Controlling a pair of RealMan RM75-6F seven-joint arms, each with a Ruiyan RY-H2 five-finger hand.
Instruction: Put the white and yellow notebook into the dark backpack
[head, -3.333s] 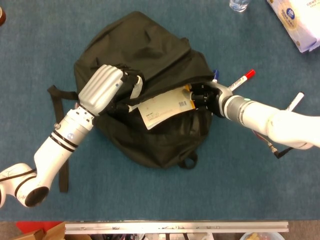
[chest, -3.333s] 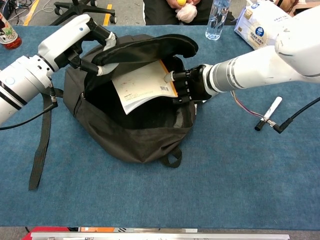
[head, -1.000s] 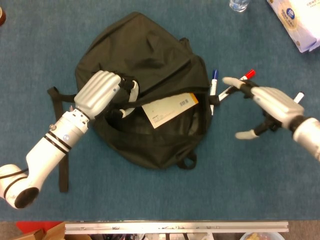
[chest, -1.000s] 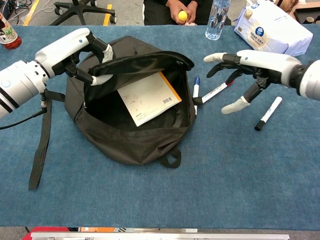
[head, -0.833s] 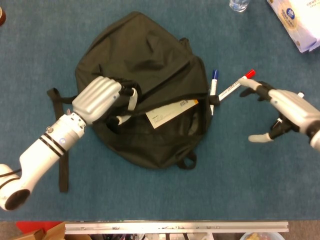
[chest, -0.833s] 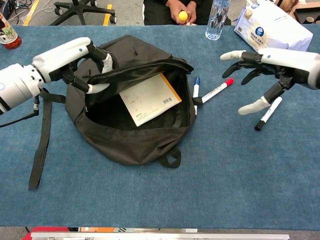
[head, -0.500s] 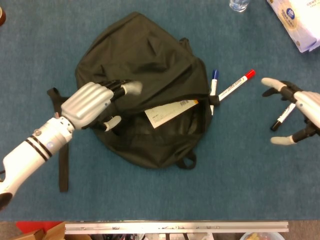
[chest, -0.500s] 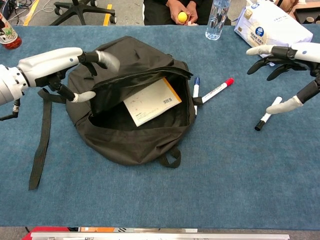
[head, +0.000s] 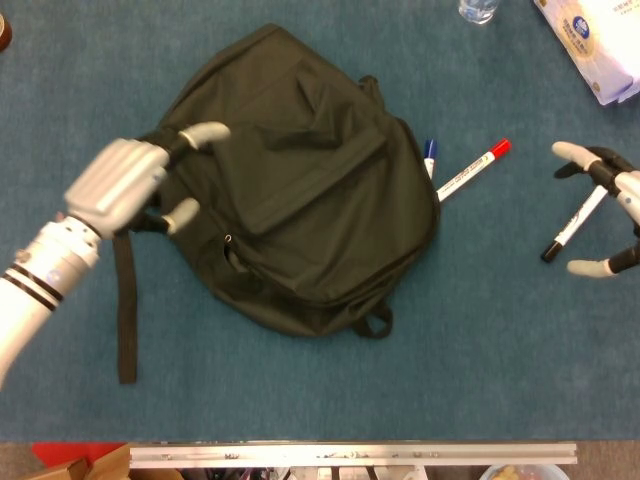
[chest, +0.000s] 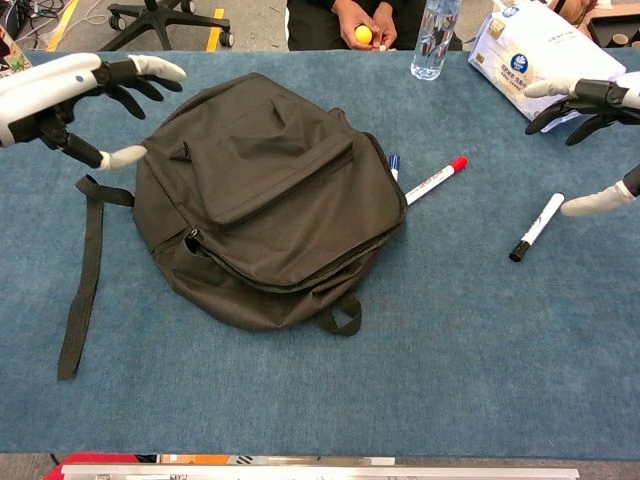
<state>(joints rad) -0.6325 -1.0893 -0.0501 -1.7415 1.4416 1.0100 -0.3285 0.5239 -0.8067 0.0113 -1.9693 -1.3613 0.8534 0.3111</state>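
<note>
At the table's left side your left hand (chest: 62, 95) hangs spread and empty beside the backpack (chest: 265, 190). At the right edge your right hand (chest: 598, 115) is spread too, above a black marker (chest: 535, 227). The backpack's flap lies shut; no notebook shows. Only the chest view shows the bottle's (chest: 437, 35) body.

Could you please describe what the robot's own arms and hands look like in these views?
Both arms are glossy white cylinders. The left robot hand has a pale grey ribbed back, black finger segments and light grey fingertips; its forearm carries thin black rings near the wrist. The right robot hand shows the same black fingers with pale tips.
</note>
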